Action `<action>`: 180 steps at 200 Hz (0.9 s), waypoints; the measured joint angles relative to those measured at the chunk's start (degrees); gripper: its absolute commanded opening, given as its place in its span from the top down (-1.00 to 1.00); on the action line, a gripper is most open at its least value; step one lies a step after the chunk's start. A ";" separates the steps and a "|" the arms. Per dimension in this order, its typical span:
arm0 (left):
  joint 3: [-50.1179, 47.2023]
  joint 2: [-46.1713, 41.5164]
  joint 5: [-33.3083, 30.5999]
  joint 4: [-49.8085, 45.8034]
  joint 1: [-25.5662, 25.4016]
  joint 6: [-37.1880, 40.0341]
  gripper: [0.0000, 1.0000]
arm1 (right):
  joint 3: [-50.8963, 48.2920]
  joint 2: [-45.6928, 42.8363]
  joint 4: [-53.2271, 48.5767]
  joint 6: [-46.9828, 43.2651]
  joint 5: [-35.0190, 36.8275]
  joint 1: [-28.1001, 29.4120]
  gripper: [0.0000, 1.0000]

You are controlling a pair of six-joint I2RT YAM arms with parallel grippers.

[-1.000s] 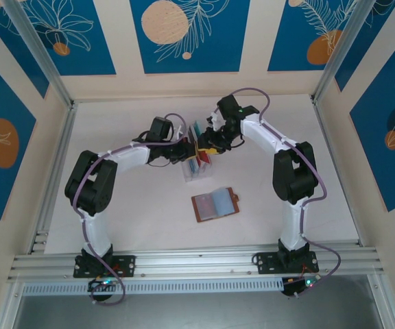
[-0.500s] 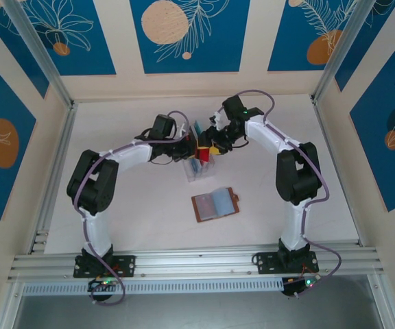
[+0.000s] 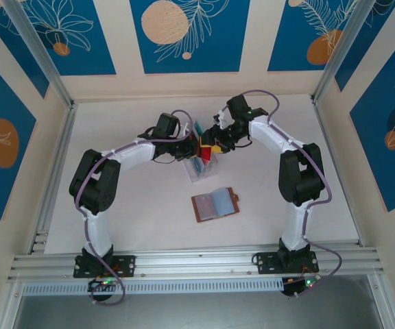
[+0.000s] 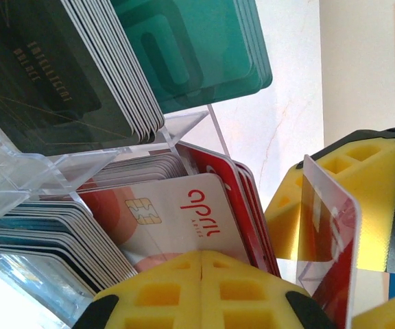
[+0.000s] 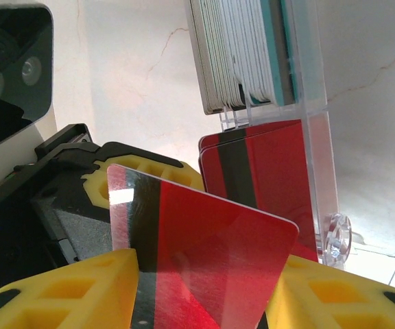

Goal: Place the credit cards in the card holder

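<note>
Blue wall panels printed with pale leaves and orange discs are set around the pale counter [image 3: 149, 219].

The right gripper [image 5: 204, 301] is part open around one red card [image 5: 204, 253], which is held tilted between its fingers, just beside the clear rack [image 5: 317, 171]. The left gripper [image 4: 201, 264] is fully closed, its yellow fingers pressed together right against the red stack in the rack. Whether anything is caught between them cannot be told. Seen from above, both grippers are met over the rack [image 3: 199, 166]. The card holder [image 3: 215, 203] is laid open and flat on the arm-base side of the rack, apart from it, with no card seen going into it yet.

A slip is judged the main risk: the red card is held at an angle, so it could be pivoted or dropped on the way to the card holder. The rack wall or the left gripper could also be clipped, given how closely everything is packed.

By count:
- Two grippers
- One rack
- One card holder
- One held card
- Four racked groups of cards (dark, teal, red and bluish), each too dense to be counted
</note>
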 measured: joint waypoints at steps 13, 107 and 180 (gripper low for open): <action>0.00 0.00 -0.02 -0.02 0.00 0.00 0.96 | 0.00 0.00 -0.02 0.00 0.02 0.00 -0.03; 0.28 0.13 -0.46 -1.14 0.00 1.07 0.97 | -0.31 -0.07 0.63 0.72 -0.55 -0.70 0.31; 0.28 0.17 -0.46 -1.14 0.00 1.07 0.97 | -1.86 -1.60 2.14 1.51 -2.49 -1.88 0.56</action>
